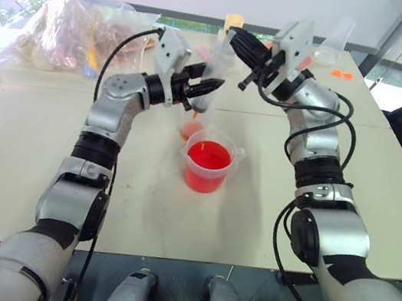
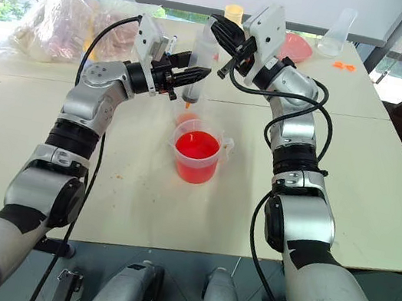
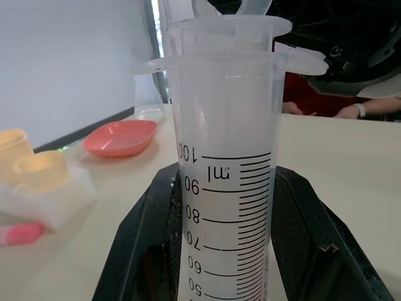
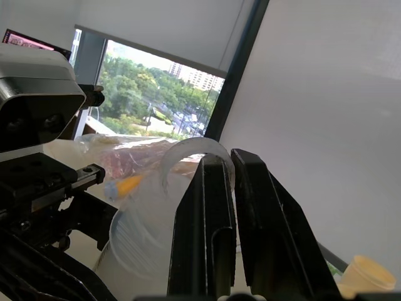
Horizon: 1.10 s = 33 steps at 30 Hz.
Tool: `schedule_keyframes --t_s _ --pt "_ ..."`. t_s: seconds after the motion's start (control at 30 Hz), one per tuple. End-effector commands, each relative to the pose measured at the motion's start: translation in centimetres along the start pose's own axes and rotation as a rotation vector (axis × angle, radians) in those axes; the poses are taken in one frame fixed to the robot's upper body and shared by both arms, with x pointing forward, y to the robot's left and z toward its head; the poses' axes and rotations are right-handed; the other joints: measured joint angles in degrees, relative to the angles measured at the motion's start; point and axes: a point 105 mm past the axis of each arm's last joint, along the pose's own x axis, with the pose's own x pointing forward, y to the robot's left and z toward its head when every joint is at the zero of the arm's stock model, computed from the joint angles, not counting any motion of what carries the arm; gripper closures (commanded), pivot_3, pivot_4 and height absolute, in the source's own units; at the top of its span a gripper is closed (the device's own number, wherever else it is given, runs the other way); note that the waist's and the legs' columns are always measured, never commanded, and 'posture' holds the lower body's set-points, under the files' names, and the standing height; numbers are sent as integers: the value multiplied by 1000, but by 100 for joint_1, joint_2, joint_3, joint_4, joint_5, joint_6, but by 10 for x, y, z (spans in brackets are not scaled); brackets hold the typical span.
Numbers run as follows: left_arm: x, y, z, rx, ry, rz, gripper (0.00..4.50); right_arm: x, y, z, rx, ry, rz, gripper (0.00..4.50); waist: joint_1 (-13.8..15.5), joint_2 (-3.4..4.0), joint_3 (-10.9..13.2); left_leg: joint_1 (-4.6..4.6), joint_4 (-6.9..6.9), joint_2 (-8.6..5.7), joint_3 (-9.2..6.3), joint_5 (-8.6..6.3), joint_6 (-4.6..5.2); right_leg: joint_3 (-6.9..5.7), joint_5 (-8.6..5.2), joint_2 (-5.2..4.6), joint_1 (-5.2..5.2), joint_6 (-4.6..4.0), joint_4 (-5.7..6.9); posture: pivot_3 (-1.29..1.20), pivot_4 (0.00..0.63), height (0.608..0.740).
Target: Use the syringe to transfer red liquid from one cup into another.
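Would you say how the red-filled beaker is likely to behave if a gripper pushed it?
The beaker looks nearly full of red liquid, so it is probably heavy for its size and apt to slosh. Its wide body suggests it would slide rather than tip. The thin clear wall probably flexes.

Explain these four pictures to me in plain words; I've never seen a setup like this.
This is a two-armed humanoid robot. The two wide pictures come from cameras in its head, looking down over its arms at a table. The other two come from cameras on its wrists, looking along the black fingers.

The left gripper is shut on the syringe, a big clear tube held upright; the left wrist picture shows its printed scale close up. The right gripper is at the plunger's top end.

Below stand a beaker of red liquid and, behind it, a small cup. A plastic bag lies far left.
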Motion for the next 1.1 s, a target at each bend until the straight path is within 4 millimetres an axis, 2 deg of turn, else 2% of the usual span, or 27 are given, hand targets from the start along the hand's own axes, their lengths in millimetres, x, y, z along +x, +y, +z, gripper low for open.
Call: schedule_keyframes --t_s 0.03,0.17,0.27,0.4,0.5,0.6,0.67,0.73,0.8,0.9,0.97,1.03,1.1 --pt "1 -1 42 71 -132 -8 3066 -3 -1 3 -13 -2 -2 3074 2 0 0 0 0 0 0 0 0 0 0 0 0 0 0 0 150 740" --pt "-1 1 42 70 -129 -4 3066 -20 -18 13 -57 -13 -84 1152 15 0 0 0 0 1 -1 0 1 1 0 -1 1 0 0 0 150 740" --pt "-2 2 45 63 -139 -1 3066 -38 -32 24 -65 -32 -156 1152 15 0 0 0 1 1 -1 -1 1 2 0 -1 1 0 -2 0 150 740" --pt "-5 14 67 -31 -207 60 3066 -66 -49 39 -56 -30 -224 1152 18 0 0 -1 2 7 0 -1 2 4 0 -2 1 0 -2 0 150 740" --pt "-11 27 90 -83 -221 125 3066 -80 -46 43 -73 20 -193 1152 6 -1 0 -1 2 6 0 -1 2 4 0 -1 1 0 -3 0 150 740" --pt "-21 37 102 -153 -121 158 3066 -87 -28 46 -53 74 -80 1152 -10 -1 0 1 1 4 5 -2 3 5 0 4 0 0 -3 0 150 740" --pt "-32 44 95 -171 17 196 3066 -89 -9 50 -22 98 21 1152 -31 1 0 3 1 7 5 -2 3 7 -1 11 -1 0 -1 0 150 740" --pt "-52 51 77 -182 198 241 3066 -90 14 54 17 115 127 1152 -49 2 -1 8 -1 9 9 -2 4 12 -1 13 0 0 2 0 150 740" --pt "-83 56 47 -288 425 309 3066 -91 42 59 67 123 251 1152 -58 3 -1 9 0 10 7 -2 4 12 -1 15 0 0 5 0 150 740" --pt "-119 57 31 -500 578 415 3066 -96 78 61 113 158 418 1152 -66 1 0 12 3 12 4 -2 4 14 -2 22 3 0 10 0 150 740" --pt "-135 49 24 -651 643 454 3066 -98 94 61 144 167 487 1152 -36 -8 4 9 6 14 -1 -3 5 11 -3 22 4 0 8 0 150 740" --pt "-154 31 -15 -744 776 468 3066 -101 113 57 179 174 564 1152 4 -7 4 9 13 15 -2 -3 5 10 -3 22 11 0 7 0 150 740" --pt "-162 13 -46 -801 821 466 3066 -103 120 46 205 191 589 1152 12 5 -6 29 8 24 -1 -4 6 13 -4 12 29 1 3 0 150 740"
